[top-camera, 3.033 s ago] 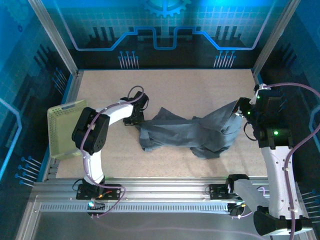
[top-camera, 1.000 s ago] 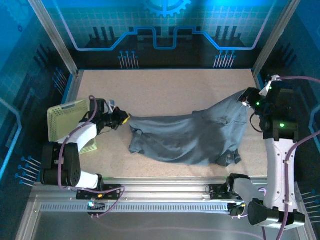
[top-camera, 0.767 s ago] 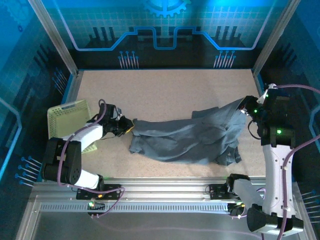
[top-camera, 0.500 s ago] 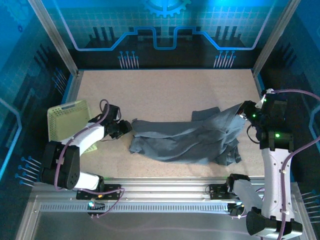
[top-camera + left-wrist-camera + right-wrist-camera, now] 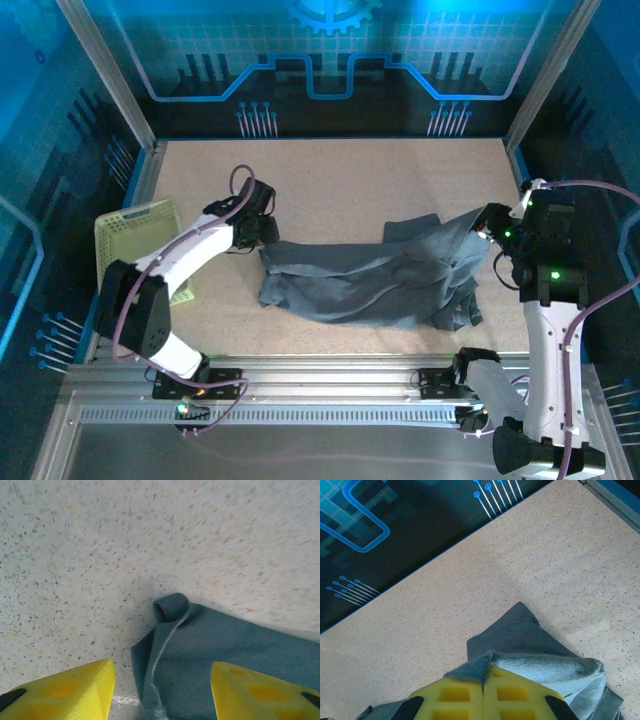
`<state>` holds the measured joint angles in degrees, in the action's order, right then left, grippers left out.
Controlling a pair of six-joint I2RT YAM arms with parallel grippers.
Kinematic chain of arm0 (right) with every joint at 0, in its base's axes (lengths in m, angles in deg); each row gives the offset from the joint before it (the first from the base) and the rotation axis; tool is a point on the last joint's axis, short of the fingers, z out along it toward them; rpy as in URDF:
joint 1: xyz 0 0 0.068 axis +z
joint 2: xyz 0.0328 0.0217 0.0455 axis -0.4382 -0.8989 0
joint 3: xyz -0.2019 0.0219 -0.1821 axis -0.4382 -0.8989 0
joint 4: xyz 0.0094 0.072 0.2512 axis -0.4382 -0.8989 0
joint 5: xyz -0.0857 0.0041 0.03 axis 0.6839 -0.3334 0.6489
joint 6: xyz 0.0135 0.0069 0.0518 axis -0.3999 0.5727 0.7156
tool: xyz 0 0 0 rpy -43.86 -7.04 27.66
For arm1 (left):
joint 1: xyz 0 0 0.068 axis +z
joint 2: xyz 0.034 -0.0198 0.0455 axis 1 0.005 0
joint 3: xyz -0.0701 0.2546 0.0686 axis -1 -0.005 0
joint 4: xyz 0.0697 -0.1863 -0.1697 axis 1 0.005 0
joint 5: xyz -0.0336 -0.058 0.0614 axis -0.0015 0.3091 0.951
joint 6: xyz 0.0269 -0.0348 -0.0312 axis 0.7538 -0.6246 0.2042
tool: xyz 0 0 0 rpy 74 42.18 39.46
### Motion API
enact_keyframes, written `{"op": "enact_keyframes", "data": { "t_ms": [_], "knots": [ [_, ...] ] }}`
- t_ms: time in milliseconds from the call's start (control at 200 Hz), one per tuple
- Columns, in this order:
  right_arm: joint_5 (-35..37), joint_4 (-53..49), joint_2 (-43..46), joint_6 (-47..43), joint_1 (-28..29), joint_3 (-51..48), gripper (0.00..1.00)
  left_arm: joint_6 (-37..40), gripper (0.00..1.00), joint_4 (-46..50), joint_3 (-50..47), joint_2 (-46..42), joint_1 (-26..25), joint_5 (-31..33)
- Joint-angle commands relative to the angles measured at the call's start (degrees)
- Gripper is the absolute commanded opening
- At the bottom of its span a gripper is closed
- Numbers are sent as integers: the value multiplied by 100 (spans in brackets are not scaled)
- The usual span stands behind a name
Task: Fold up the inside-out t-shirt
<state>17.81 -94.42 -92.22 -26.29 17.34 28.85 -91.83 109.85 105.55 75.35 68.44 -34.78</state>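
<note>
Slate-grey inside-out t-shirt [image 5: 370,285]: you'll find it crumpled lengthwise across the near middle of the speckled desk [image 5: 350,180]. Left fingers [image 5: 75,687]: spread apart over its left tip, holding nothing. Right fingers [image 5: 455,695]: pressed together, pinching its raised right edge. Yellow-green basket [image 5: 135,240]: left edge, apart.

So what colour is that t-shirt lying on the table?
The t-shirt is a plain dark slate grey with no print, seen best in the top external view.
</note>
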Motion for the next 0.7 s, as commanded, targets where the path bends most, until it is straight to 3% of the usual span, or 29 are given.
{"op": "enact_keyframes", "data": {
  "t_ms": [0,285,460,535,695],
  "knots": [
    [41,-45,72,-110,70,122,0,101,53,553,213,223,-78,144],
    [72,-8,35,-105,70,140,0,-10,42,560,66,481,-102,-276],
    [90,-16,4,-105,74,209,0,-75,41,396,-49,560,-100,-486],
    [81,-16,-9,-96,74,227,0,-81,37,384,-34,619,-104,-571],
    [130,-38,-16,-105,74,247,0,-140,18,330,-93,571,-100,-687]
  ]
}}
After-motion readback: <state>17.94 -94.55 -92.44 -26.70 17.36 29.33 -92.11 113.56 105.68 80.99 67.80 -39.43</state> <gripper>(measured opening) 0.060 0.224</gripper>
